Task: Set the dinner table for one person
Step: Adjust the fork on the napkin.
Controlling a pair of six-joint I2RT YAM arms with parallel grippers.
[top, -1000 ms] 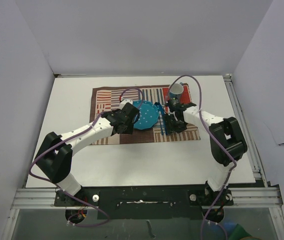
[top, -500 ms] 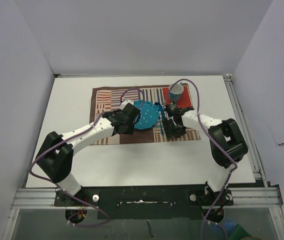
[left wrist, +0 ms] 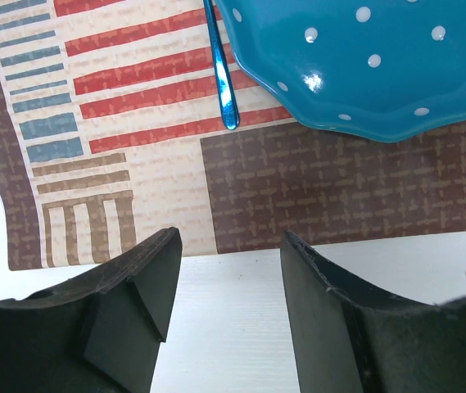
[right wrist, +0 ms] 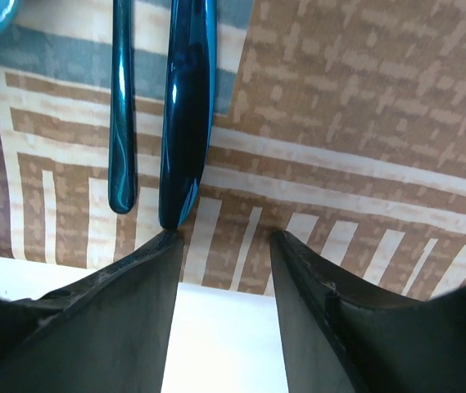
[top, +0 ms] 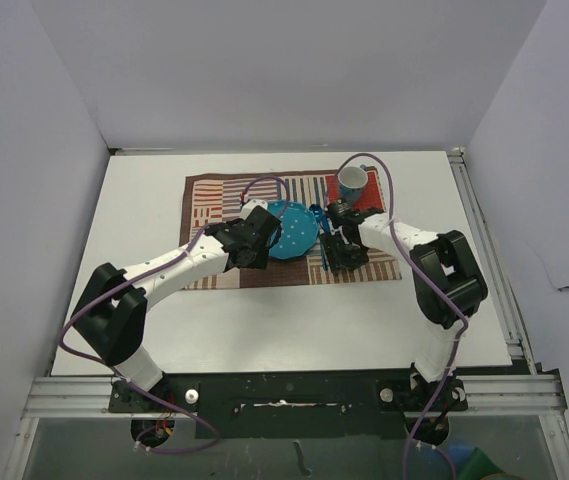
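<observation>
A teal dotted plate (top: pixel 291 229) lies on the striped patchwork mat (top: pixel 214 195) on the white dinner table (top: pixel 144 190). It also shows in the left wrist view (left wrist: pixel 380 65), with a blue utensil handle (left wrist: pixel 222 74) to its left. Two blue utensils (top: pixel 322 240) lie right of the plate; in the right wrist view their handles (right wrist: pixel 187 123) end at my left fingertip. A blue cup (top: pixel 352 182) stands on a red patch at the mat's back right. My left gripper (left wrist: pixel 226 246) is open and empty over the mat's near edge. My right gripper (right wrist: pixel 224 237) is open and empty beside the utensils.
White walls enclose the table on three sides. Aluminium rails (top: pixel 484 230) run along the right and near edges. Purple cables loop above both arms.
My right gripper has moved only slightly left along the mat toward the utensils beside the plate. The left arm has stayed still.
</observation>
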